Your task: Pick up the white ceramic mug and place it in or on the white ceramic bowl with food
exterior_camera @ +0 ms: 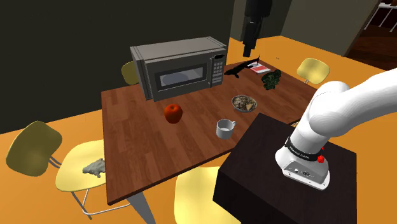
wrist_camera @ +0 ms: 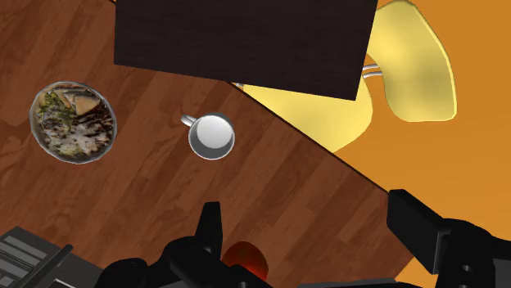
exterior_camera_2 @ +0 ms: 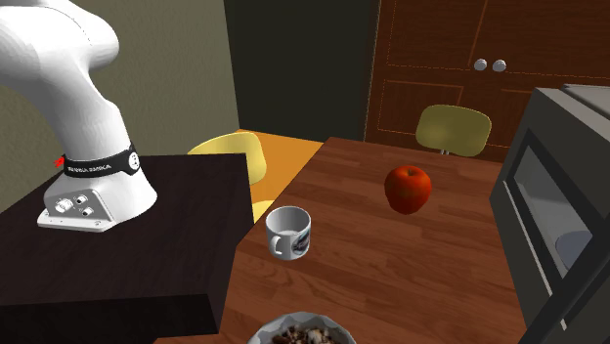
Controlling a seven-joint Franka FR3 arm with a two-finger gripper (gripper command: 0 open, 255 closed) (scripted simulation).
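- So, the step in hand is, as I judge it, the approach to the mug: nothing is grasped, and I hang high above the desk (exterior_camera: 140,146).
- My fingers (wrist_camera: 422,229) are spread wide apart, and nothing sits between them.
- The mug (wrist_camera: 211,136) stands upright on the desk with its mouth up, near the edge where the dark stand (wrist_camera: 246,41) is. It is white, with a dark print on its side in the second exterior view.
- Its small handle points roughly toward the bowl (wrist_camera: 74,122).
- The bowl, with mixed food inside, lies near the mug but apart from it, and nothing stands between the two.
- A red apple (exterior_camera: 173,112) lies on the other side of the mug, well apart, and a grey microwave (exterior_camera: 181,67) stands behind it at the far part of the desk.
- The next move, I think, calls for bringing my fingers over the mug and then going straight down.
- I must turn my wrist so that one finger goes inside the rim and the other outside, or so that both go around the body, away from the handle.
- Afterwards comes the closing, the lift, and a short carry to the bowl.
- I expect the round wall can slip, so the grip should be centred.
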